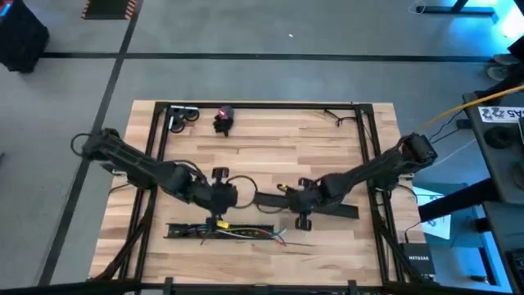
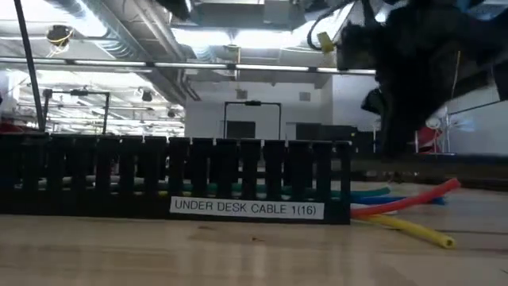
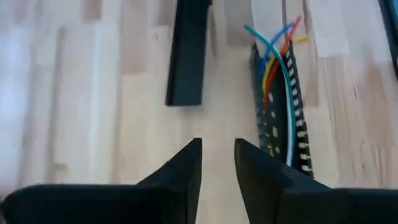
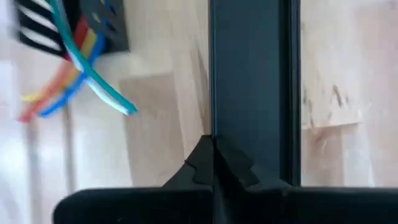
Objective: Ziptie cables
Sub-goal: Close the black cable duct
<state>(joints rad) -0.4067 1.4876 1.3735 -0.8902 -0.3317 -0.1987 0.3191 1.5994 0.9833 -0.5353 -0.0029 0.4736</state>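
The cables (image 1: 246,235) are thin coloured wires lying in a black slotted duct (image 1: 219,232) near the table's front edge. Their blue, red, yellow and teal ends (image 2: 405,208) stick out of the duct's right end onto the wood (image 3: 278,46) (image 4: 74,74). A long flat black bar (image 1: 315,205) lies just beyond the duct. My left gripper (image 3: 217,163) hovers open over bare wood off the bar's left end, beside the duct (image 1: 236,198). My right gripper (image 4: 214,163) is shut over the bar's near long edge (image 1: 291,200). My right gripper's shut fingertips (image 4: 205,155) stand at the black bar's long edge (image 4: 212,124), pointing along the bar. Whether they touch it or have its rim between them, I cannot tell. The bar lies flat on the table.
A black frame (image 1: 262,105) runs round the tabletop. At the far left lie a small dark tool (image 1: 223,120) and a metal piece (image 1: 182,117); thin dark strips (image 1: 334,116) lie at the far right. The duct carries a label (image 2: 248,208).
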